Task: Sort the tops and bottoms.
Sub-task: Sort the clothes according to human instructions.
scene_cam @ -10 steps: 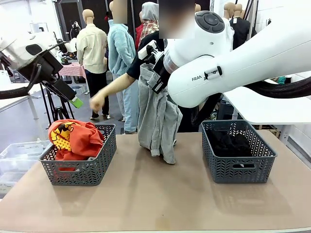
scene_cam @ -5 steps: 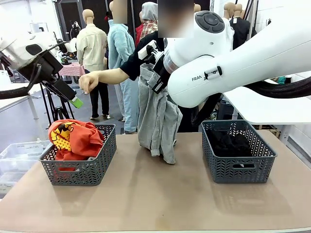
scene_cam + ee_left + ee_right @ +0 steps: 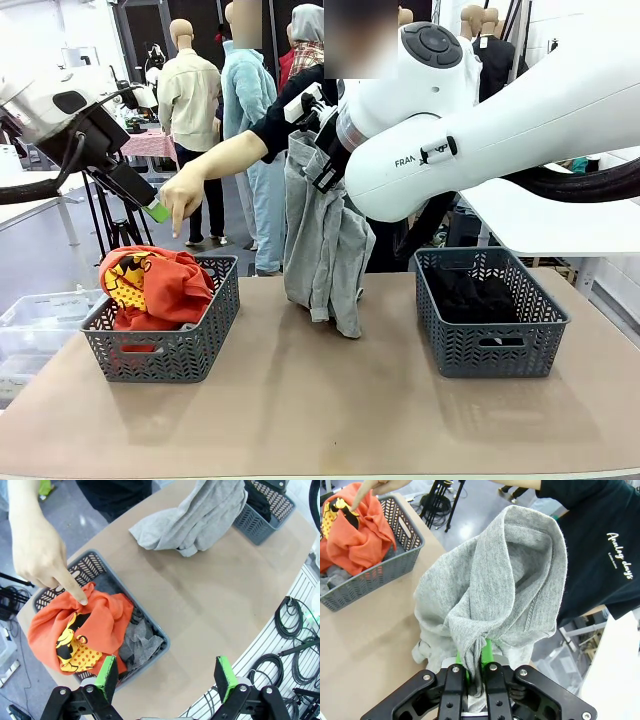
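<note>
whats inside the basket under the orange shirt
A mottled grey piece lies in the basket beside and under the orange T-shirt; anything deeper is covered.

Sweatshirt (image 3: pixel 325 240): light grey, plain. T-shirt (image 3: pixel 160 285): orange w/ yellow print, black outlines, dotted patch. Mottled darker grey piece (image 3: pixel 140 637) under it. Both baskets (image 3: pixel 165 345) dark grey, zigzag mesh. Bottoms (image 3: pixel 480 295): plain black. Table (image 3: pixel 320 410): tan. Fingers (image 3: pixel 106 672): green pads, black frame.

A person's hand (image 3: pixel 37 555) points at the orange T-shirt (image 3: pixel 80 630) in the grey basket (image 3: pixel 150 635).
</note>
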Controlling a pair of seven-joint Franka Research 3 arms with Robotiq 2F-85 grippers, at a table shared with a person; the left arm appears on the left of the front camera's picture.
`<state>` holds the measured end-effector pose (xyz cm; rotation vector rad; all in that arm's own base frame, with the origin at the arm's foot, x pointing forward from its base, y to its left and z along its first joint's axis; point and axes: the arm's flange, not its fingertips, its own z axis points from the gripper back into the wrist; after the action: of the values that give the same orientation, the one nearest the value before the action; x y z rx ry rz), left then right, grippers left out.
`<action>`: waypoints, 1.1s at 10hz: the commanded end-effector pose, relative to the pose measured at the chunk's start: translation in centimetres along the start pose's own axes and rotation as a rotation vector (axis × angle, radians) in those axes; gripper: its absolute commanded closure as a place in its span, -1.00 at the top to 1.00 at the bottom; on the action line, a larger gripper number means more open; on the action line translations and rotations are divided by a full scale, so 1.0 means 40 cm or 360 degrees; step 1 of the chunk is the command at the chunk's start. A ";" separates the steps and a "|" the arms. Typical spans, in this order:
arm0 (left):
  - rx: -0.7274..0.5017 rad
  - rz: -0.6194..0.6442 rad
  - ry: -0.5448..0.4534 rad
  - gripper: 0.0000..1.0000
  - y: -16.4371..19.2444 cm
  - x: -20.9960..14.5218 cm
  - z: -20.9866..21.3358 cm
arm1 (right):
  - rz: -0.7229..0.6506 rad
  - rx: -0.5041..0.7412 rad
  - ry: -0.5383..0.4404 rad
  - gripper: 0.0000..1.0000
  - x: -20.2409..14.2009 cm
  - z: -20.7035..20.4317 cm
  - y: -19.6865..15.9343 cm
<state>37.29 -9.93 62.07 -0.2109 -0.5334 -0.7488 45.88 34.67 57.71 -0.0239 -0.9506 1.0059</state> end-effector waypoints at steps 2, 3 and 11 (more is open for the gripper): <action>0.0004 0.0001 0.0006 1.00 0.001 -0.004 0.002 | 0.0013 0.0007 0.0006 -1.00 0.010 0.004 -0.011; 0.0004 0.0001 0.0006 1.00 0.001 -0.004 0.002 | 0.0013 0.0007 0.0006 -1.00 0.010 0.004 -0.011; 0.0301 -0.0055 -0.0043 1.00 -0.029 -0.129 0.230 | 0.0013 0.0007 0.0006 -1.00 0.010 0.004 -0.011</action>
<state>30.65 -5.44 67.84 -0.0555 -0.6301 -0.7486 45.89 34.67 57.71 -0.0236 -0.9506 1.0059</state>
